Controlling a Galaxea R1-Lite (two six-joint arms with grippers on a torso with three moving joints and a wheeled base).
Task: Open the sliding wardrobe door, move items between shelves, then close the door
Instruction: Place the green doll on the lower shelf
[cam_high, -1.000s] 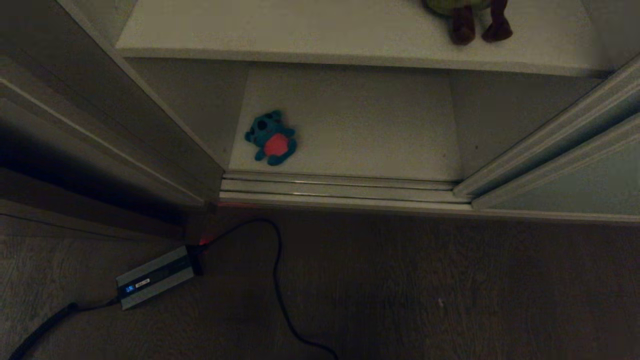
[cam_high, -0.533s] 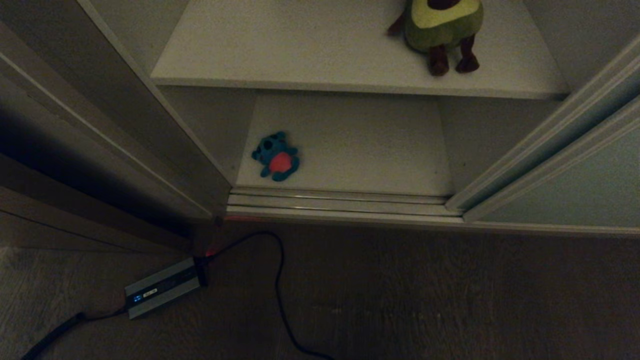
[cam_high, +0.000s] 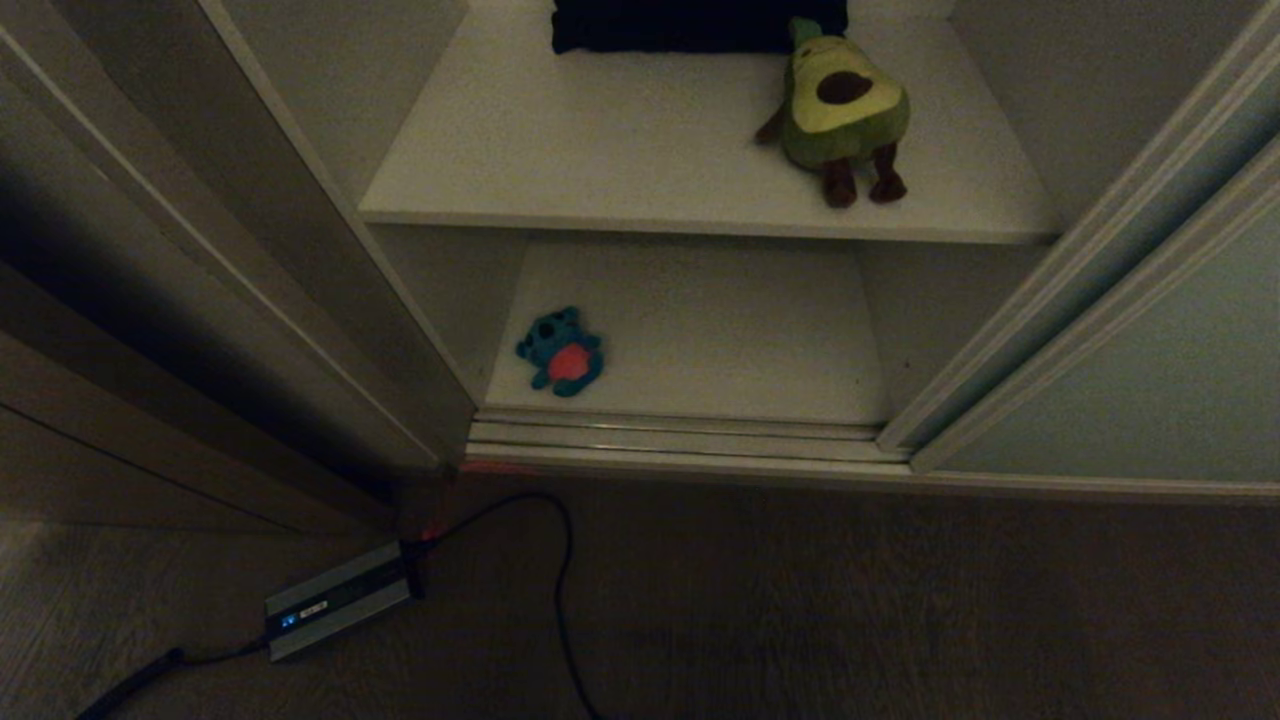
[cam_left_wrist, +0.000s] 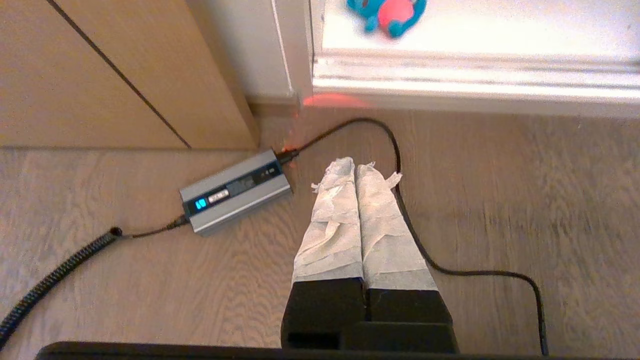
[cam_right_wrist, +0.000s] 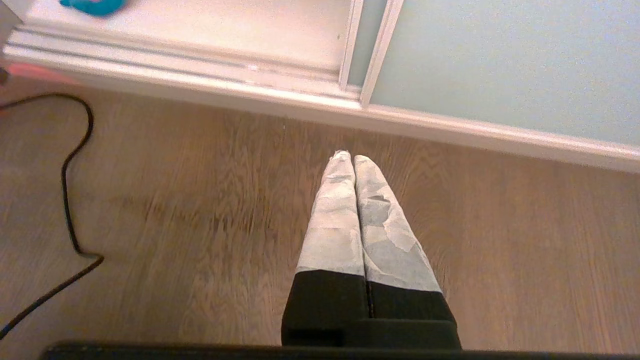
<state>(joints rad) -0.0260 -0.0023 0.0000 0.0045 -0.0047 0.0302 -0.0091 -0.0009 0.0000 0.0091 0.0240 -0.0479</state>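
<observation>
- At the top edge of the head view, a dark object (cam_high: 700, 25) is cut off and cannot be identified.
- The avocado (cam_high: 845, 105) is seen upper right on the upper shelf (cam_high: 560, 150); the teal monster (cam_high: 560, 350) below, centre-left.
- The left gripper (cam_left_wrist: 356, 167) and right gripper (cam_right_wrist: 348, 159) are pressed together, empty, over the floor (cam_right_wrist: 200, 200).

Two plush toys, a teal monster (cam_high: 560, 351) and an avocado (cam_high: 843, 110), two shelves (cam_high: 620, 150) (cam_high: 720, 330), two sliding doors (cam_high: 1120, 390) (cam_high: 1135, 205), one grey box (cam_high: 338, 600), two black cables (cam_high: 560, 590).
</observation>
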